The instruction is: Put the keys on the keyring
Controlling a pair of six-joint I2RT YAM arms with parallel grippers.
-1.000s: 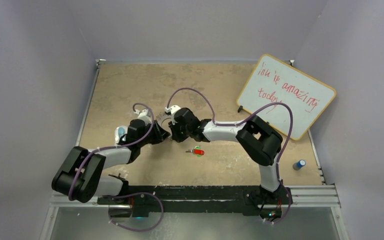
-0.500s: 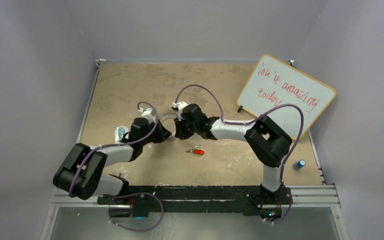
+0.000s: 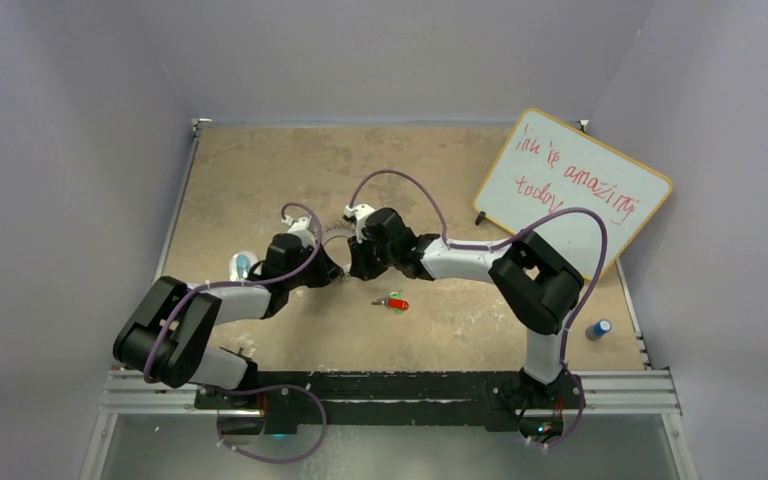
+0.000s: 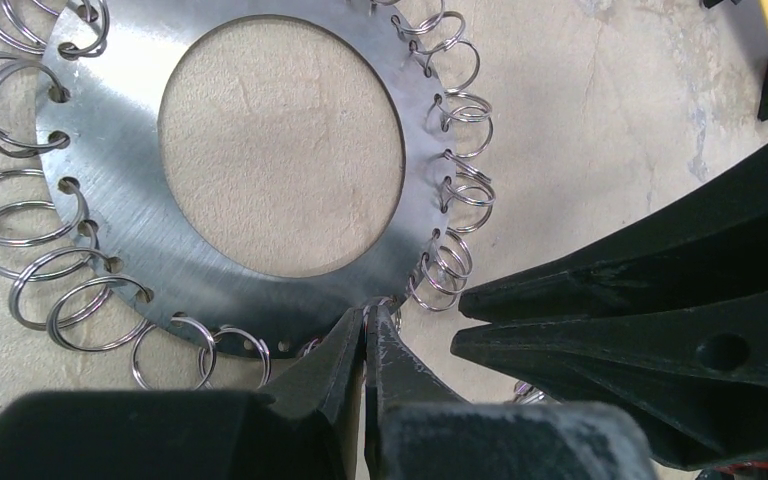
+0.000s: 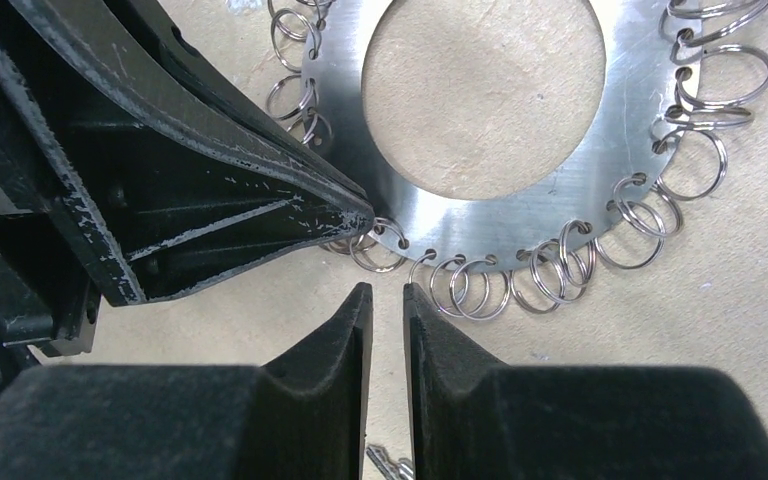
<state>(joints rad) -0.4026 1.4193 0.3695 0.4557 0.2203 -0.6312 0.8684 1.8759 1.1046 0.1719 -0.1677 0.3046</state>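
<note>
While left hand (image 4: 365,318) presses together at one keyring (image 4: 130,200), right hand (image 5: 387,295) slightly spread; two keys (image 3: 394,302) nearby.

whiteboard (image 3: 575,190): red handwriting in two rows; I can read "is amazing" and then "today"
first word on it: too messy for me to tell

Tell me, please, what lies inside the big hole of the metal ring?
Only bare tan table shows through the hole of the ring; the keys lie outside it. What is under the ring's flat metal is covered.
</note>
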